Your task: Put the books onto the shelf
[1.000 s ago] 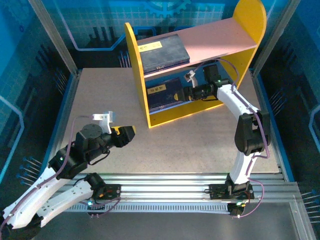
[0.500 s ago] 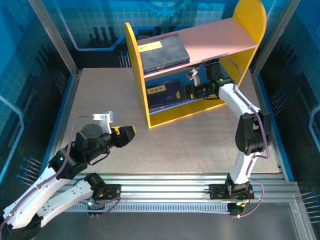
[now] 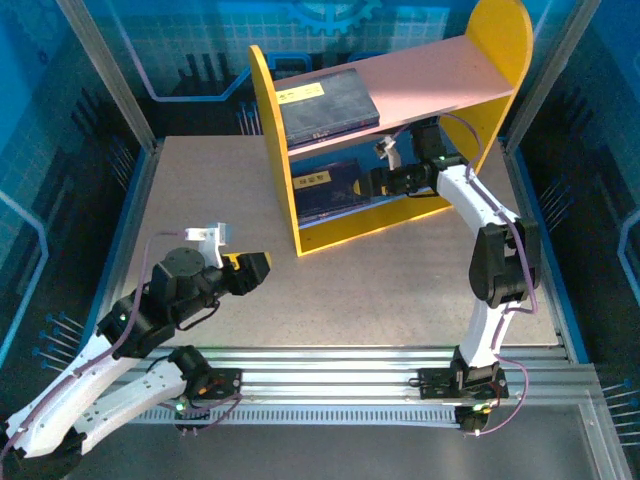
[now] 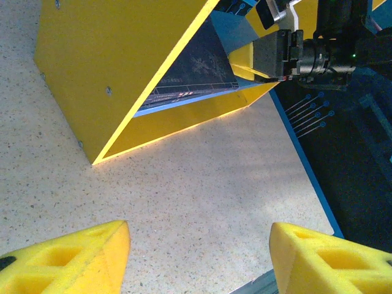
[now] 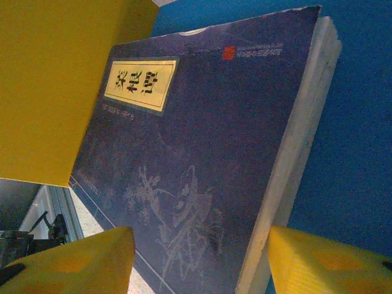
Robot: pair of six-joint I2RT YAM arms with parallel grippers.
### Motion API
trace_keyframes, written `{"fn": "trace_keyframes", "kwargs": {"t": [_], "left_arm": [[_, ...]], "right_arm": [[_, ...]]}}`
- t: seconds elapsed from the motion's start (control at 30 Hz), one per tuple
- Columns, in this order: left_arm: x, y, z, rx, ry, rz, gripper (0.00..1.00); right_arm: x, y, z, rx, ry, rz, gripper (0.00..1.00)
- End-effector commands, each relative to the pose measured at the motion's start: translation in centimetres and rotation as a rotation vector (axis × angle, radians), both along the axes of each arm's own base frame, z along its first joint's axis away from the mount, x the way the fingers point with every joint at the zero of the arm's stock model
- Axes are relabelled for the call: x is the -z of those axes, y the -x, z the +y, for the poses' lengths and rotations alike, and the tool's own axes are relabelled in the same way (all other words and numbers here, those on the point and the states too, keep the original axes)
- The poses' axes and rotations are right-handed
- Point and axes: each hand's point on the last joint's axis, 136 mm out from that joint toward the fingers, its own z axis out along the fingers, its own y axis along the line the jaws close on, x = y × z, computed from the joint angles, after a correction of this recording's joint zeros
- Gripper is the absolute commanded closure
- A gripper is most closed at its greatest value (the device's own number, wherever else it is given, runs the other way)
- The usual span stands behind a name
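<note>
Now the thin dark navy-blue book (image 5: 202,153) lies lengthwise straight ahead of the right gripper (image 5: 199,263), whose wide jaws seemingly hold nothing.

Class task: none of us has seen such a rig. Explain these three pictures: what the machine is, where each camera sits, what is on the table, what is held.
Two robot arms are bolted at the table's near edge: the left arm and the right arm. The wide picture comes from a fixed camera above and behind them. The other two come from wrist cameras, so the yellow wedges at the bottom are each arm's own jaws. On the table stands a shelf with yellow sides. The upper book lies on its pink board, the lower book on the blue board. The left jaws are open and empty. The right jaws are spread at the lower book's near end, apparently not clamping it.
</note>
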Motion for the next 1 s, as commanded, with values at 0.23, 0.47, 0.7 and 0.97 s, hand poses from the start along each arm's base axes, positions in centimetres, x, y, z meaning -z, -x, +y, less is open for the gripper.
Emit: {"fn": "trace_keyframes", "kwargs": {"t": [0.23, 0.47, 0.7, 0.97], "left_arm": [[-1.0, 0.1, 0.2, 0.006, -0.007, -0.019, 0.37], [-0.9, 0.2, 0.3, 0.005, -0.008, -0.017, 0.38], [-1.0, 0.3, 0.4, 0.003, -0.008, -0.02, 0.38], [-0.9, 0.3, 0.5, 0.0, -0.01, -0.017, 0.38]], "right_arm": [[-1.6, -0.4, 0.7, -0.027, -0.046, -0.019, 0.41], [-2.0, -0.6, 0.9, -0.031, -0.052, -0.027, 0.41], [-2.1, -0.9, 1.1, -0.034, -0.056, -0.028, 0.41], [-1.9, -1.1, 1.3, -0.038, -0.057, -0.025, 0.41]]}}
